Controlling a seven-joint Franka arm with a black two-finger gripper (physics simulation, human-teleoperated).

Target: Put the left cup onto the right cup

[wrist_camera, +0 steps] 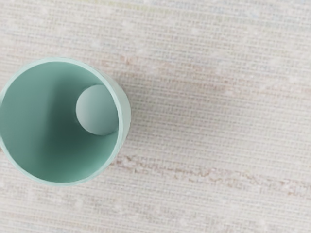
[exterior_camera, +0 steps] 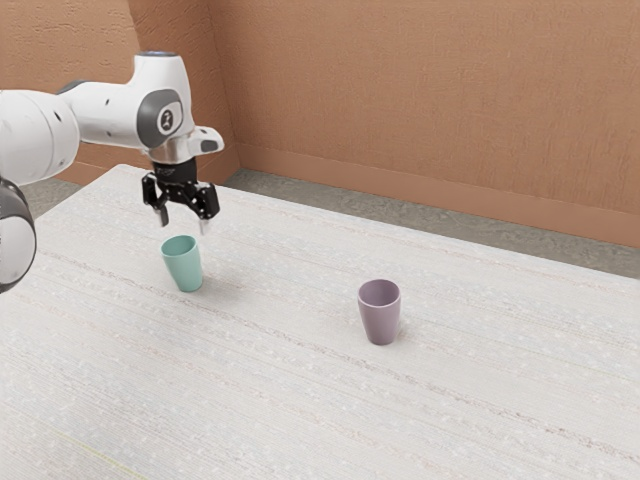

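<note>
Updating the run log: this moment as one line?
jaws: open, above teal cup | teal cup: upright, ungrasped | purple cup: upright, apart, nothing on it

left cup: mint green, plain; seen from the wrist view, the inner wall shades to a darker teal and the round base is paler.
right cup: dusty mauve, plain, a shade deeper inside.
tabletop: off-white with a fine woven grain — faint pinkish-brown streaks run across it.
hand: black, with pale fingertips.
arm: glossy white shells with grey joint caps — one dark grey disc carries a light mark.
wall: terracotta orange-brown, softly mottled.
floor: grey-green, speckled.
</note>
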